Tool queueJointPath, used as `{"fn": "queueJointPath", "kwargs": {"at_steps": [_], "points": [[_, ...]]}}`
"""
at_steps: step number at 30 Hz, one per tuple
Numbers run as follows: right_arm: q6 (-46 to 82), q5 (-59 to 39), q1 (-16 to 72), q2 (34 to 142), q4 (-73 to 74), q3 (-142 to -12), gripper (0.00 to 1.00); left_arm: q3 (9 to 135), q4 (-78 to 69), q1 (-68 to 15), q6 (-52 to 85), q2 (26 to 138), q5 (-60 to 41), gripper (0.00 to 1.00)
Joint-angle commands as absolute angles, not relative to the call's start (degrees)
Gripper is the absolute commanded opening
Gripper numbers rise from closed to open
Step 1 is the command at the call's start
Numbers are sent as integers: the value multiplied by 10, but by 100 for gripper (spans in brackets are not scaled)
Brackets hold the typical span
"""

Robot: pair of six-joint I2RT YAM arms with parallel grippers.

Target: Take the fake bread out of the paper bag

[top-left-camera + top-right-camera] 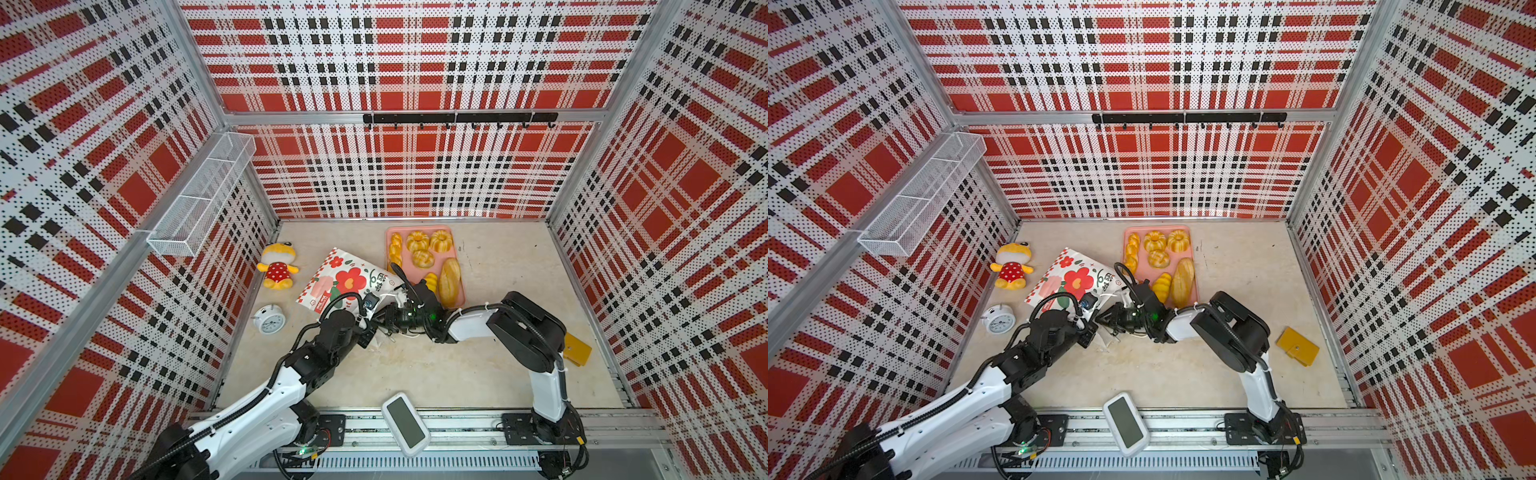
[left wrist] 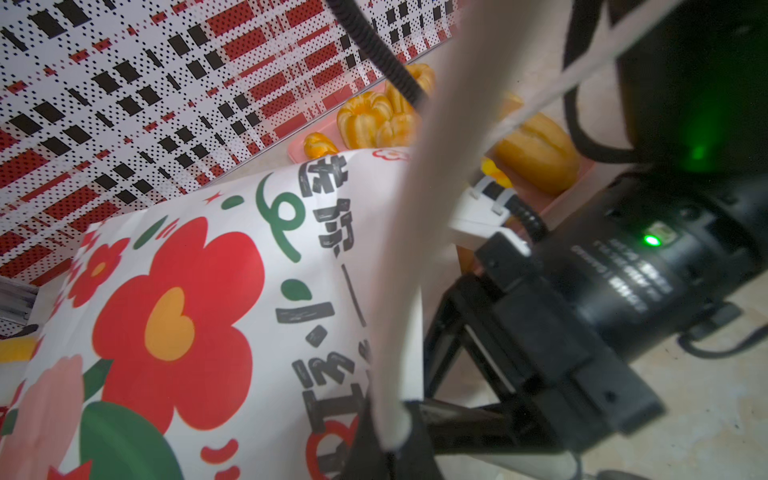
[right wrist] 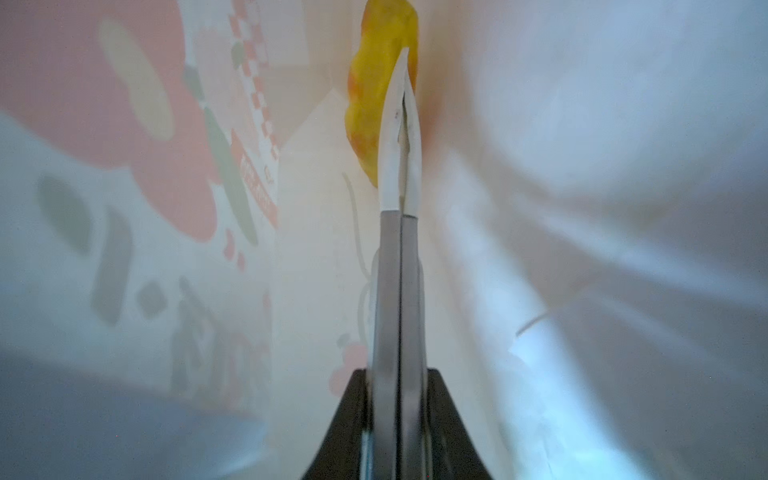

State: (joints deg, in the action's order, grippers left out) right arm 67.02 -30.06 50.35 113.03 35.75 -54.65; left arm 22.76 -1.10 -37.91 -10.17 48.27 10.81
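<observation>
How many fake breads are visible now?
7. Six lie on the pink tray: twisted stick, two ring cakes, round bun, croissant roll, long loaf. One more yellow piece shows inside the paper bag; others may be hidden there.

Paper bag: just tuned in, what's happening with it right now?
The paper bag lies on its side on the table. The left gripper is shut at its mouth, apparently pinching the rim. The right gripper reaches inside, shut beside a yellow bread; a grip isn't clear. Six breads sit on the pink tray.
</observation>
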Motion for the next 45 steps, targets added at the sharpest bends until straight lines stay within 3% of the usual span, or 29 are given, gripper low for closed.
{"fn": "queueJointPath", "kwargs": {"at_steps": [1, 18, 24, 27, 32, 38, 45], "points": [[666, -277, 511, 1086, 425, -509, 0, 231, -32, -373, -79, 471, 110, 0], [593, -186, 541, 896, 274, -403, 0, 235, -26, -361, -49, 453, 124, 0], [577, -188, 546, 886, 241, -407, 1, 231, -26, -361, -47, 450, 123, 0], [578, -190, 547, 897, 243, -416, 15, 230, -26, -362, -46, 447, 122, 0], [524, -198, 546, 918, 212, -452, 29, 229, -24, -363, -48, 438, 121, 0], [420, -204, 545, 920, 193, -472, 38, 228, -21, -364, -48, 433, 120, 0], [332, -153, 547, 901, 148, -466, 39, 236, -9, -364, -54, 444, 115, 0]]}}
